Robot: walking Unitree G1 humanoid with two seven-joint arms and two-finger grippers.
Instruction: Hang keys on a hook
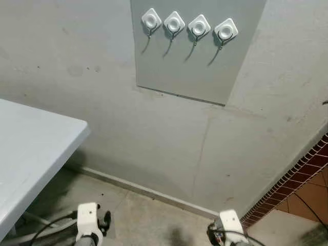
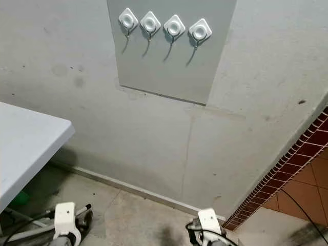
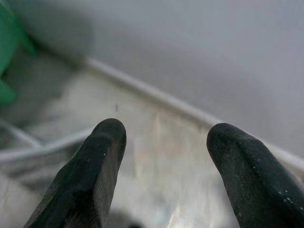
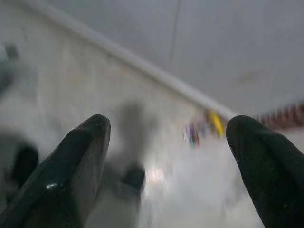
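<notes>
A grey panel (image 1: 189, 66) on the wall carries a row of several white hooks (image 1: 174, 23), each with a thin metal prong and nothing hanging from it. Both arms hang low near the floor, the left arm (image 1: 88, 218) and the right arm (image 1: 229, 225). My left gripper (image 3: 161, 156) is open over bare concrete floor. My right gripper (image 4: 166, 161) is open too, with nothing between its fingers. A small blurred object (image 4: 204, 127), yellow and mixed colours, lies on the floor by the skirting ahead of the right gripper; I cannot tell whether it is the keys.
A white table (image 1: 31, 148) juts in from the left, its corner close to the wall. Red-brown tiles (image 1: 302, 184) begin at the lower right. A white skirting (image 1: 143, 190) runs along the wall's foot. Cables (image 3: 42, 147) and a green thing (image 3: 9, 42) lie under the table.
</notes>
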